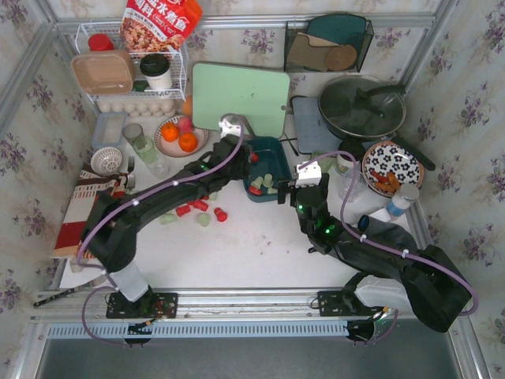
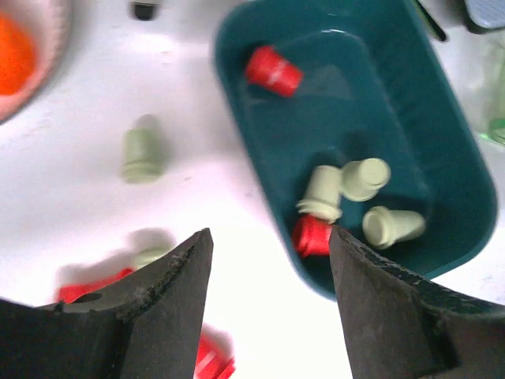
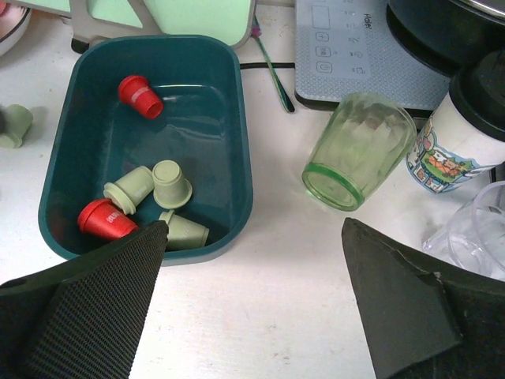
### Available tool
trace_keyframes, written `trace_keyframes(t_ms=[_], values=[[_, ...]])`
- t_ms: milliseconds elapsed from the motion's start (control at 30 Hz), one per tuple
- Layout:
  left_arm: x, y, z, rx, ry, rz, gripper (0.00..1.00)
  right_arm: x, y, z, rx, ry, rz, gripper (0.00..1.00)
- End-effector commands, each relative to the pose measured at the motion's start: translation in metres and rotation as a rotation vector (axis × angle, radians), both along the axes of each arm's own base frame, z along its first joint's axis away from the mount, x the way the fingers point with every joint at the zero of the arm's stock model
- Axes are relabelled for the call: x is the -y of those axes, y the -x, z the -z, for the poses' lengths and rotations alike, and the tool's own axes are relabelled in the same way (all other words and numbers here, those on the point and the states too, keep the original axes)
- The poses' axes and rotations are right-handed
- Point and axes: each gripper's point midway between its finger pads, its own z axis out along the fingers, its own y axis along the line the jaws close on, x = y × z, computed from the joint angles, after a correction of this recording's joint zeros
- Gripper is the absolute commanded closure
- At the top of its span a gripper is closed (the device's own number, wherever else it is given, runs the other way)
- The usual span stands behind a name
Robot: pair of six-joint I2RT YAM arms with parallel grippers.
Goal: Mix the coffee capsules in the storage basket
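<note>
The teal storage basket (image 1: 272,154) sits mid-table. Inside it lie two red coffee capsules (image 3: 140,96) (image 3: 105,219) and three pale green ones (image 3: 171,183). More red capsules (image 1: 221,214) and pale green capsules (image 1: 203,219) lie loose on the table to its left. My left gripper (image 2: 271,237) hangs open over the basket's (image 2: 394,103) left edge with nothing between its fingers; a loose pale green capsule (image 2: 142,154) lies left of it. Open and empty too, my right gripper (image 3: 254,229) stands over bare table just right of the basket (image 3: 197,118).
A green glass cup (image 3: 359,150) stands upright right of the basket, beside a printed mug (image 3: 461,134) and a cooker panel (image 3: 355,55). A green cutting board (image 1: 241,99), a plate of oranges (image 1: 180,136), a pot (image 1: 361,106) and a patterned bowl (image 1: 392,166) stand behind.
</note>
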Motion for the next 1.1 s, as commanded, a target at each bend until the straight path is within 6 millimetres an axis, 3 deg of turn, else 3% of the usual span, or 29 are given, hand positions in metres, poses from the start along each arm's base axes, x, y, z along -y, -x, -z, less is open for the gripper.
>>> trace_keyframes(t_ms=[0,167,333,400,633,800,933,1067], values=[[-0.059,0.005,-0.028,0.107,-0.070,-0.208,0.35,0.000,-0.002,-0.008,0.020,-0.017,0.014,0.00],[-0.135,0.044,-0.018,0.061,-0.190,-0.370,0.29,-0.002,-0.002,-0.008,0.013,-0.021,0.007,0.00],[-0.209,0.090,0.002,-0.050,-0.249,-0.549,0.02,-0.005,-0.002,-0.006,0.001,-0.022,-0.006,0.00],[-0.234,0.104,0.012,-0.094,-0.244,-0.624,0.01,-0.006,-0.002,-0.007,-0.002,-0.023,-0.012,0.00],[-0.295,0.136,0.047,-0.206,-0.117,-0.839,0.01,-0.007,-0.002,-0.007,-0.006,-0.024,-0.016,0.00],[-0.331,0.155,0.057,-0.232,-0.137,-1.069,0.01,-0.007,-0.002,-0.004,-0.011,-0.017,-0.016,0.00],[-0.352,0.173,0.072,-0.320,-0.132,-1.259,0.00,-0.008,-0.003,-0.002,-0.020,-0.013,-0.019,0.00],[-0.367,0.197,0.067,-0.371,-0.126,-1.506,0.05,-0.009,-0.003,-0.001,-0.021,-0.019,-0.023,0.00]])
